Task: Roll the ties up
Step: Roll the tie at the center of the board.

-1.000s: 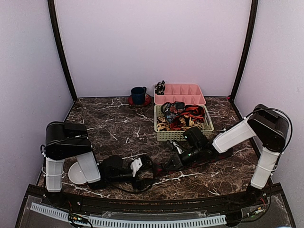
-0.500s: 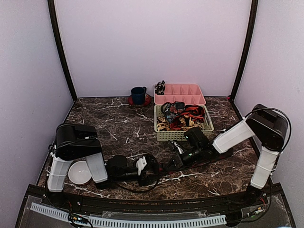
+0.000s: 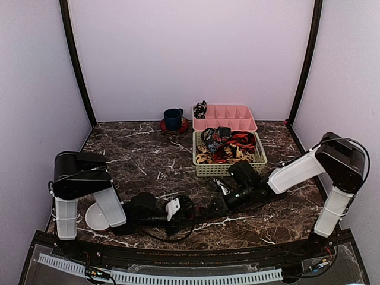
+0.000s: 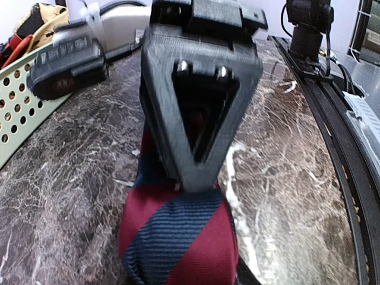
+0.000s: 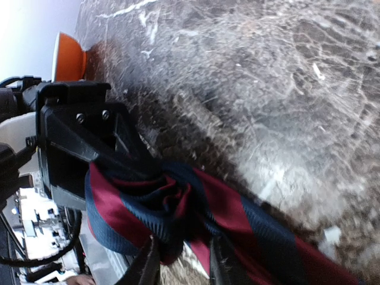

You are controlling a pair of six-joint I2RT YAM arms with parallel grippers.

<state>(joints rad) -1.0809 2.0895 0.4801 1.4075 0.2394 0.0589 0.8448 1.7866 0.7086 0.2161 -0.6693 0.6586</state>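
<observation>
A tie with red and navy diagonal stripes [image 3: 200, 209] lies on the marble table between my two grippers. Its end is wound into a small coil [image 4: 178, 237]. My left gripper [image 3: 181, 209] is shut on the coil, and its black fingers [image 4: 202, 107] meet the fabric at their tips. My right gripper [image 3: 215, 205] faces it from the right. Its fingertips [image 5: 148, 267] pinch the coil's underside [image 5: 172, 205]. The tie's tail runs right under the right arm. More ties [image 3: 231, 145] lie tangled in a basket.
The pale green basket [image 3: 228, 169] stands just behind the right gripper. A pink divided tray [image 3: 225, 113] is behind it, with a small coil in its left corner. A blue cup [image 3: 173, 119] sits on a red saucer. A white bowl [image 3: 95, 218] is by the left arm's base.
The left arm swung a little right, then back left, with its wrist turning at the coil. The right arm has barely moved.
</observation>
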